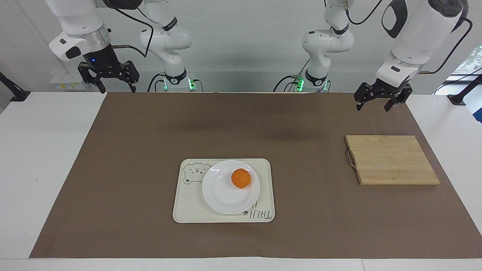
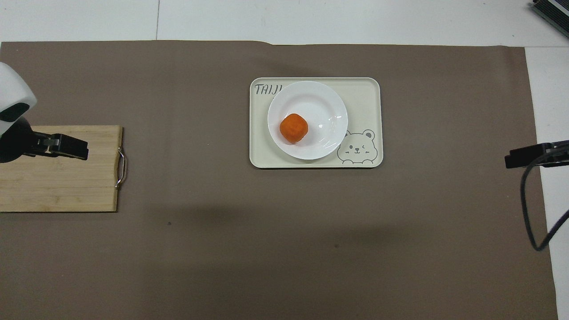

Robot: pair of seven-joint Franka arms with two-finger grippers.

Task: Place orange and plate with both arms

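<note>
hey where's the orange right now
The orange sits on the white plate, which rests on the bear tray mid-table. It lies on the part of the plate nearer the robots and toward the left arm's end.

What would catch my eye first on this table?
Probably the bright orange, sitting on a white plate that rests on a cream bear tray mid-table. A bamboo cutting board lies toward the left arm's end. Both arms wait raised, the left gripper and right gripper open and empty.
</note>
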